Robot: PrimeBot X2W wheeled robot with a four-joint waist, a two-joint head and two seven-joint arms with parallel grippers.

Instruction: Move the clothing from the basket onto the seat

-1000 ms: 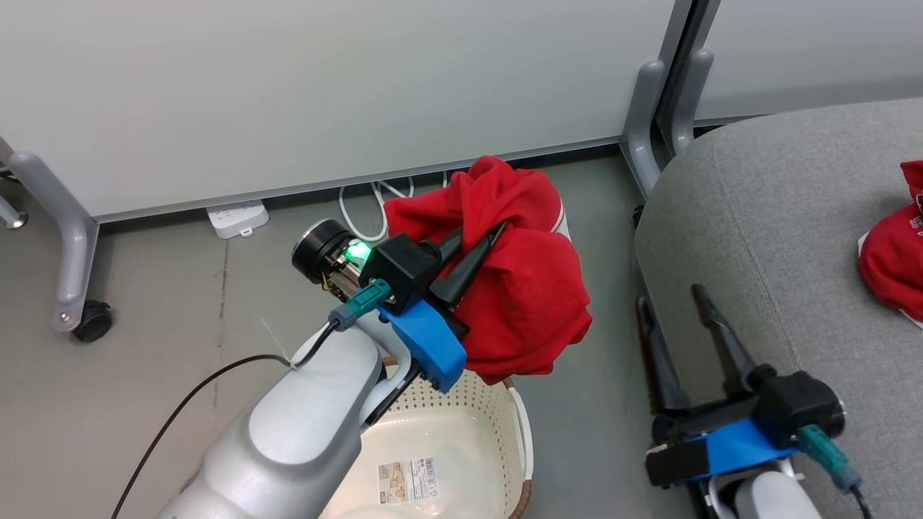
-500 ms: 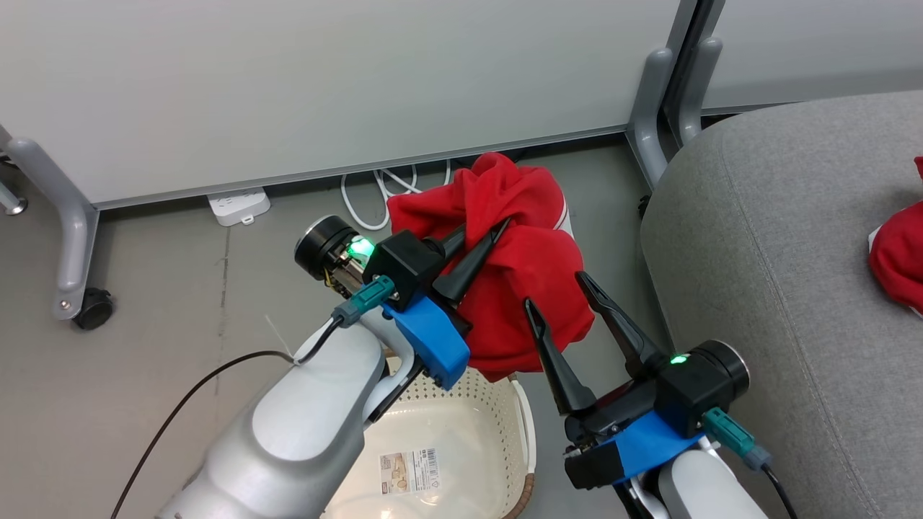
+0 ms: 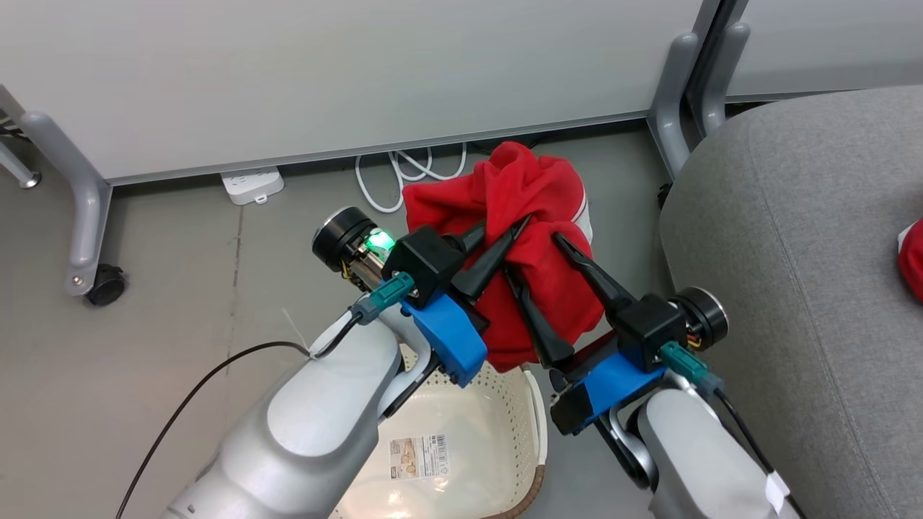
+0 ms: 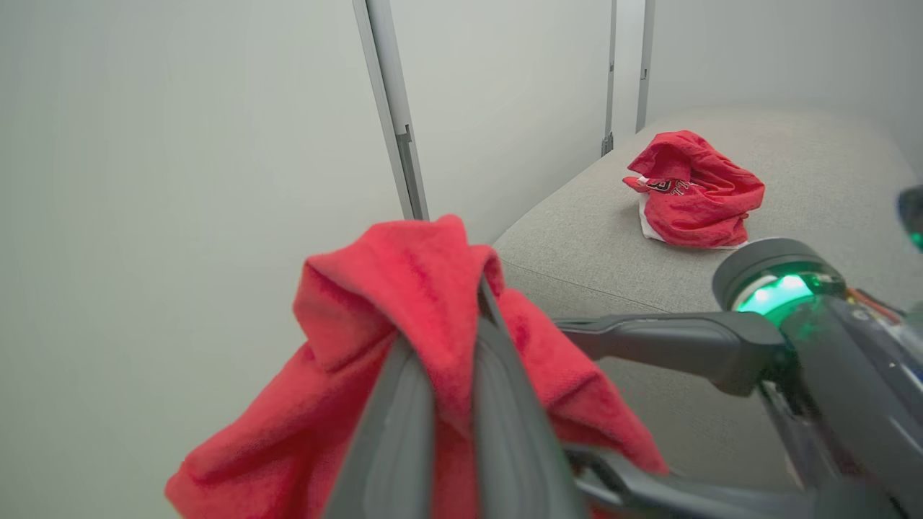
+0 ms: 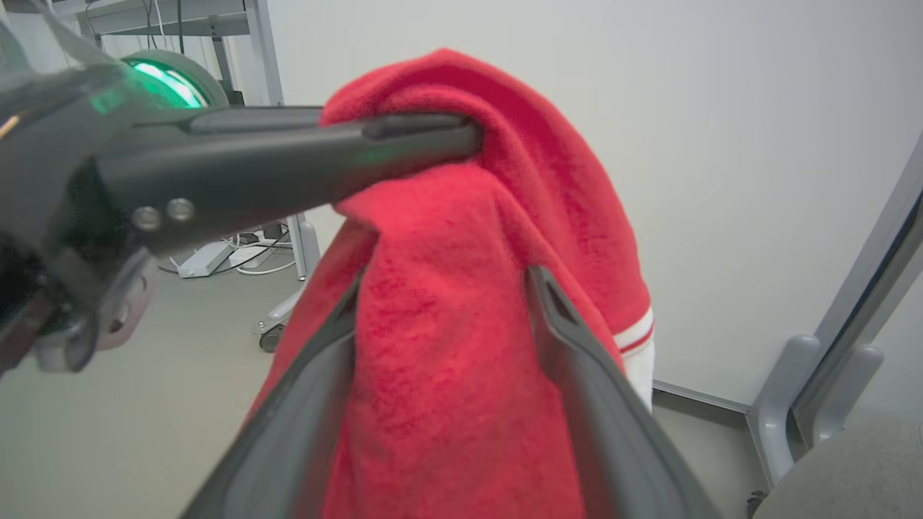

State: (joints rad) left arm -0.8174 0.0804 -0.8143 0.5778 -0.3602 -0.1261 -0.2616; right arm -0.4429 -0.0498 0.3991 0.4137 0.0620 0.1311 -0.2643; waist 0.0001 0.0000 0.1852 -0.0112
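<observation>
A red garment (image 3: 537,270) with white trim hangs above the cream basket (image 3: 497,404), pinched near its top by my left gripper (image 3: 505,227), which is shut on it. The same garment (image 4: 425,288) bunches over the left fingers in the left wrist view. My right gripper (image 3: 533,252) is open, its two fingers straddling a fold of the hanging garment (image 5: 447,346) from the right. A second red garment (image 4: 692,191) lies crumpled on the grey seat (image 3: 807,238); its edge (image 3: 914,259) peeks in at the right in the head view. The basket holds only a barcode sticker (image 3: 420,458).
A white partition wall (image 3: 324,72) with grey feet (image 3: 83,209) stands behind. A white power strip (image 3: 251,184) and coiled white cable (image 3: 411,169) lie on the grey floor. A castor (image 3: 107,283) sits at the left. A black cable (image 3: 209,389) trails from my left arm.
My right gripper has swung left from beside the seat and now straddles the hanging garment. The left gripper keeps its hold. The head camera has shifted slightly.
</observation>
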